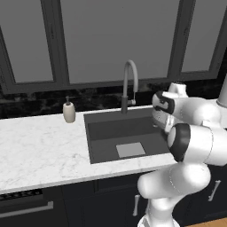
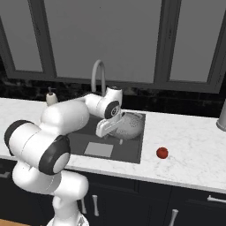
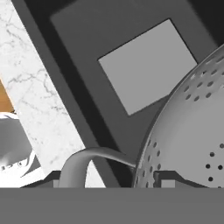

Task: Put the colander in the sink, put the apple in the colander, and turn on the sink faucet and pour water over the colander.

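Marble counter (image 2: pixel 194 145) surrounds a dark sink (image 2: pixel 132 154). Above the basin, the gripper (image 3: pixel 109 181) is at the loop handle of the colander (image 2: pixel 129 125), which rests in the sink. The apple (image 2: pixel 162 152) rests on the counter beside the sink.

We note the colander (image 2: pixel 130 125) as silvery-grey metal, satin in finish, its wall pierced with small round holes and its loop handle (image 3: pixel 85 164) smooth and rounded. The sink (image 1: pixel 104 133) reads as dark grey and matt, with a paler, flat, matt drain plate (image 1: pixel 131 150) at its bottom. The sink faucet (image 1: pixel 129 84) looks like brushed grey metal above a darker base. The counter (image 1: pixel 40 150) presents as white, grey-veined marble, smooth with a slight sheen. The apple (image 2: pixel 162 152) is bright red and glossy. The soap dispenser (image 1: pixel 69 111) appears beige, smooth and matt.
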Tool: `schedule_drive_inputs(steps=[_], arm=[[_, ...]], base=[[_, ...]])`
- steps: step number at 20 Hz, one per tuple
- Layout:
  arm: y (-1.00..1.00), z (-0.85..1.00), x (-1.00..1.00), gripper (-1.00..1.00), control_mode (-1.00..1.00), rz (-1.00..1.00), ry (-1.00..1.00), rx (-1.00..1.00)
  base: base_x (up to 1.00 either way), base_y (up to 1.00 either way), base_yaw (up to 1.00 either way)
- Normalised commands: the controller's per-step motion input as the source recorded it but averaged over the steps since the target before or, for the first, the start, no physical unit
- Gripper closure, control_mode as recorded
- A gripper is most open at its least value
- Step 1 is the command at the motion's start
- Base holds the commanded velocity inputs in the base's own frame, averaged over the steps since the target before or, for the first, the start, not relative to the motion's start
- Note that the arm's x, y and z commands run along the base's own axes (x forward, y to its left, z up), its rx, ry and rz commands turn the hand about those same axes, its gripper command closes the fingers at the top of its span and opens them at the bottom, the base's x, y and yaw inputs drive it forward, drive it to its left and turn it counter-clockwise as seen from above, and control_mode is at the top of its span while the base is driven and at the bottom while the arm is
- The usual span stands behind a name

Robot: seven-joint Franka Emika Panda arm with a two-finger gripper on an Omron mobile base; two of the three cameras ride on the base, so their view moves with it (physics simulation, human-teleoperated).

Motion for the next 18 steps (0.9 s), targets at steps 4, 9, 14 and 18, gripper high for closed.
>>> schedule_drive_inputs(steps=[4, 9, 14, 18], arm=[[0.5, -0.2, 0.0, 1.0, -1.0, 0.17, 0.0, -0.02], [0.24, -0.24, 0.02, 1.0, -1.0, 0.2, 0.0, 0.0], [0.0, -0.27, 0.12, 1.0, -1.0, 0.27, 0.0, 0.0], [0.0, -0.27, 0.19, 1.0, -1.0, 0.29, 0.0, 0.0]], base=[[0.0, 0.0, 0.0], [0.0, 0.0, 0.0], [0.0, 0.0, 0.0], [0.0, 0.0, 0.0]])
